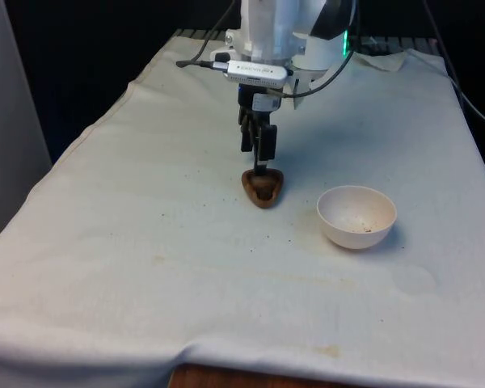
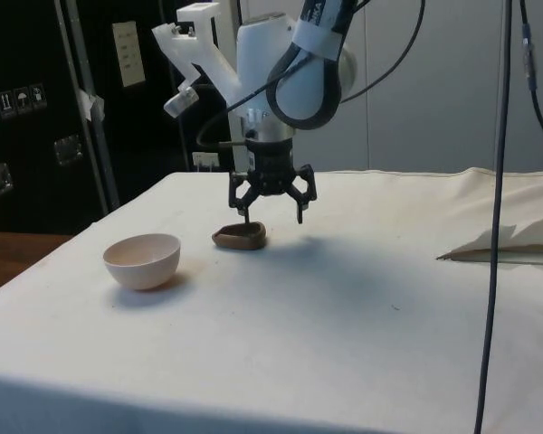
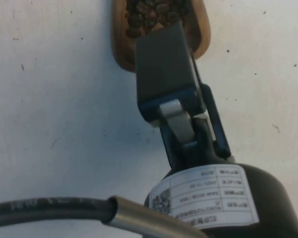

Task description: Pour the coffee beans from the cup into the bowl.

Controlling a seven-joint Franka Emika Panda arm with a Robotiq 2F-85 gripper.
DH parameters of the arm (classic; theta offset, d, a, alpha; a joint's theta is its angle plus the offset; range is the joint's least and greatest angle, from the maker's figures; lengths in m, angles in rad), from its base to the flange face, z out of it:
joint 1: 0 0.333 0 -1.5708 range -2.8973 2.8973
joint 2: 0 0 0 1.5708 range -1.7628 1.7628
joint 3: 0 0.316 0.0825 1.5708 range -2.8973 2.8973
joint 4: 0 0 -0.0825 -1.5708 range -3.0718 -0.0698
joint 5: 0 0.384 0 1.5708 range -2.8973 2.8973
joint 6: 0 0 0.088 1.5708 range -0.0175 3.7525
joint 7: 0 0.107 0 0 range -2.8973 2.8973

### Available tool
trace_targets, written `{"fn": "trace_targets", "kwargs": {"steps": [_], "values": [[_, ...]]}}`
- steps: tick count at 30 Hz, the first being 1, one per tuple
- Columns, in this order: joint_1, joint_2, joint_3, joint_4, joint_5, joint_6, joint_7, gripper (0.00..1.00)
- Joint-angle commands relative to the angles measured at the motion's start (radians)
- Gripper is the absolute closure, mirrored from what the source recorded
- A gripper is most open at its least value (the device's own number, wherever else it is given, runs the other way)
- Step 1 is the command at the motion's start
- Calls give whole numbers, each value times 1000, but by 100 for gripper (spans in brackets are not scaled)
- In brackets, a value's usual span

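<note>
White cloth [image 1: 145, 242] under spread claw [image 2: 271, 215] over wooden cup [image 1: 263, 187]; bowl [image 1: 356, 216] beside; dark cabinets [image 2: 36, 108] behind

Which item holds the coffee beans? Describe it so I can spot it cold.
On the white cloth, look directly beneath the gripper. The cup there is small, brown, wooden and full of dark beans, unlike the larger white bowl beside it.

The table [image 1: 145, 267] wears a white cloth [image 2: 344, 344], creased and faintly stained, with small dark specks scattered about its middle. Two things rest on it — a brown cup [image 1: 263, 187] holding coffee beans [image 3: 151, 12], near the centre, and a white bowl [image 1: 356, 216] near it, towards the front view's right and slightly nearer — the two apart, not touching.
</note>
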Motion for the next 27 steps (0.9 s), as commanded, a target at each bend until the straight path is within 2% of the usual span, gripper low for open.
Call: {"fn": "trace_targets", "kwargs": {"steps": [1,3,4,11,12,20,23,24,27], "values": [[-4,3,3,0,8,17,7,0],[-1,0,0,0,0,1,6,0],[-4,4,2,0,7,17,15,0],[-3,5,-1,0,6,19,44,0],[-2,1,-3,0,0,1,38,0],[-8,18,4,-1,13,45,77,0],[-2,21,-3,0,9,38,76,0],[-8,23,5,-4,22,60,79,0],[-9,22,1,-10,29,72,76,0]]}}
